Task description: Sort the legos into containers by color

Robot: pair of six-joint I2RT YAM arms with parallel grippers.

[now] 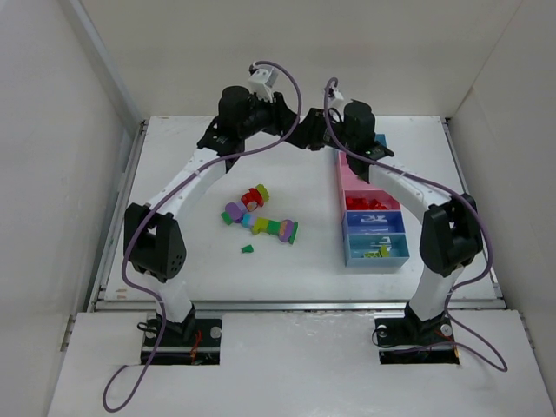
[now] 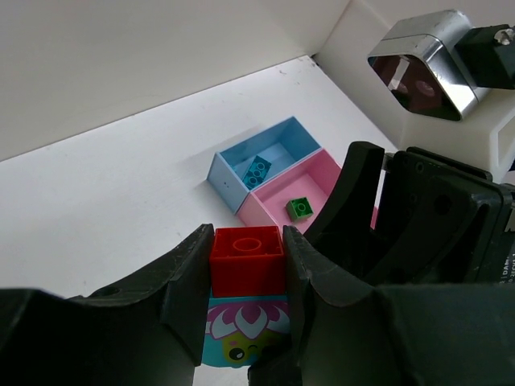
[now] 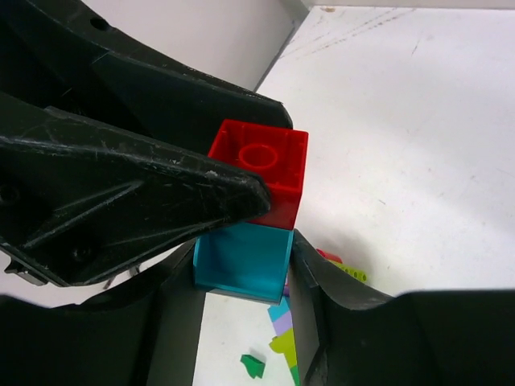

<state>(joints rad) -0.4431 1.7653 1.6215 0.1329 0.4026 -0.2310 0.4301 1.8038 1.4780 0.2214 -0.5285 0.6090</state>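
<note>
My left hand (image 2: 245, 241) clamped the red brick (image 2: 245, 269), my right hand (image 3: 243, 269) the teal brick (image 3: 241, 256), to pull the colours apart.

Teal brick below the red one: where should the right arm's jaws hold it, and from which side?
Hold the teal brick on its two flat opposite side walls, below the seam, coming level from the side opposite the left gripper. The left gripper clamps the red brick above, so that side is free; the parallel walls should likely give a firm hold.

Two grippers (image 2: 247, 233) (image 3: 241, 257); one red brick (image 2: 245, 259), one teal brick (image 3: 241, 264), five bins (image 1: 375, 232)
</note>
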